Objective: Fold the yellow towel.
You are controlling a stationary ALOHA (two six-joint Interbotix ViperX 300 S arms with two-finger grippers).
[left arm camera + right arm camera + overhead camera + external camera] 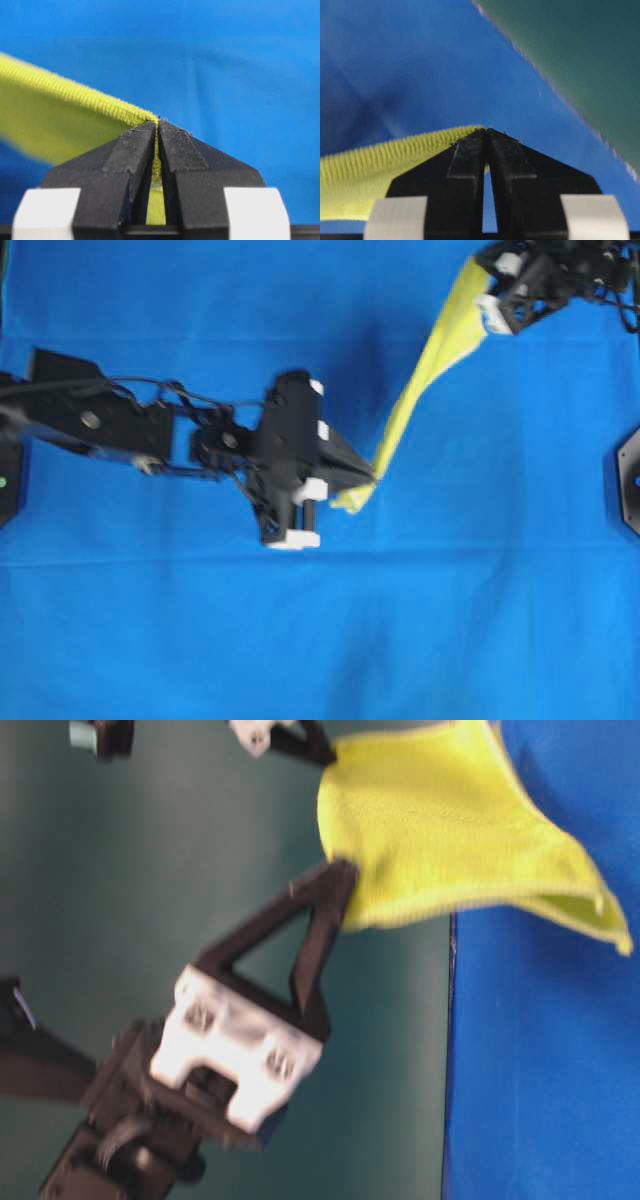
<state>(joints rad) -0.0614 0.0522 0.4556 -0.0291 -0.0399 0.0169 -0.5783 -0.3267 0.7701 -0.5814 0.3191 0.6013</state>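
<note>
1. The yellow towel (432, 365) hangs stretched above the blue cloth (320, 640), between both arms.
2. The left gripper (157, 125) and right gripper (486, 131) each pinch a hem corner.
3. It looks light, limp and sagging; corners probably give the surest hold.

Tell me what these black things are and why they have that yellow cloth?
They are two robot arms. Each ends in a gripper with pinching jaws. One picture looks down from above, one looks from table height, and two come from small cameras on the wrists. A blue cloth covers the table. The left gripper and the right gripper are each shut on an edge of the yellow towel, which hangs stretched between them, lifted up. They are meant to fold it.
</note>
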